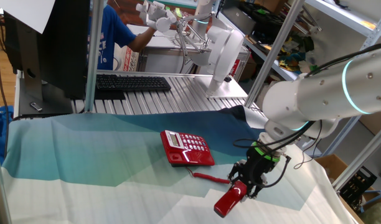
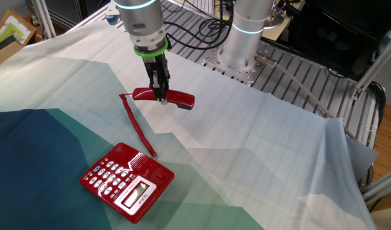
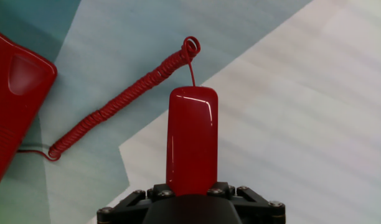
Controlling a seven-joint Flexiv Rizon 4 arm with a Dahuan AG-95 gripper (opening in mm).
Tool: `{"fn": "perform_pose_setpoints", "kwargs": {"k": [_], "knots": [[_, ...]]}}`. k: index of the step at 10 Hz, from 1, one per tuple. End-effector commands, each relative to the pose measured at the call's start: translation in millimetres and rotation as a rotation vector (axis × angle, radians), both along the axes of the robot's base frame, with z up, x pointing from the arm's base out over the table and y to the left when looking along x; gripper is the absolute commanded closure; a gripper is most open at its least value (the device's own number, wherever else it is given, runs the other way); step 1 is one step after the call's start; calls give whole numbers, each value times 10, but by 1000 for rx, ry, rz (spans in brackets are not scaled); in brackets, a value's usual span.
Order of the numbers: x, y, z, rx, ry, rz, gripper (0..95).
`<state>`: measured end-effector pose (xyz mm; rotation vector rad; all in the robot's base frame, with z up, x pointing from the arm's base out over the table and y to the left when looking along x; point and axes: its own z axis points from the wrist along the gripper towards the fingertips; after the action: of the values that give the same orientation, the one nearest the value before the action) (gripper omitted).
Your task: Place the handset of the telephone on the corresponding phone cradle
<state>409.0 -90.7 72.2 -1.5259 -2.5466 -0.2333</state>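
Note:
The red handset (image 1: 228,201) hangs in my gripper (image 1: 245,188), lifted above the cloth to the right of the telephone (image 1: 187,148). In the other fixed view the gripper (image 2: 161,96) is shut on the middle of the handset (image 2: 179,98), which lies level in the air. In the hand view the handset (image 3: 192,140) sticks out from between the jaws. Its red coiled cord (image 3: 119,102) runs across the cloth to the telephone (image 3: 13,99). The phone cradle (image 2: 147,167) is the recessed strip beside the keypad and holds nothing.
A black computer keyboard (image 1: 132,82) lies on the slatted metal table behind the cloth. My own base (image 2: 243,38) stands at the back. A person in blue (image 1: 112,34) and a white robot hand are behind the table. The table's edge (image 2: 349,137) is at the right.

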Motion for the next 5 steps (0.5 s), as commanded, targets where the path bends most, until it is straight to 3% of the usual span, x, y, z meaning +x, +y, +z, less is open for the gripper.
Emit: {"fn": "perform_pose_setpoints", "kwargs": {"k": [1, 5], "knots": [[5, 5, -20, 1, 0, 1, 950], [4, 10, -26, -2, -4, 16, 950]]}}
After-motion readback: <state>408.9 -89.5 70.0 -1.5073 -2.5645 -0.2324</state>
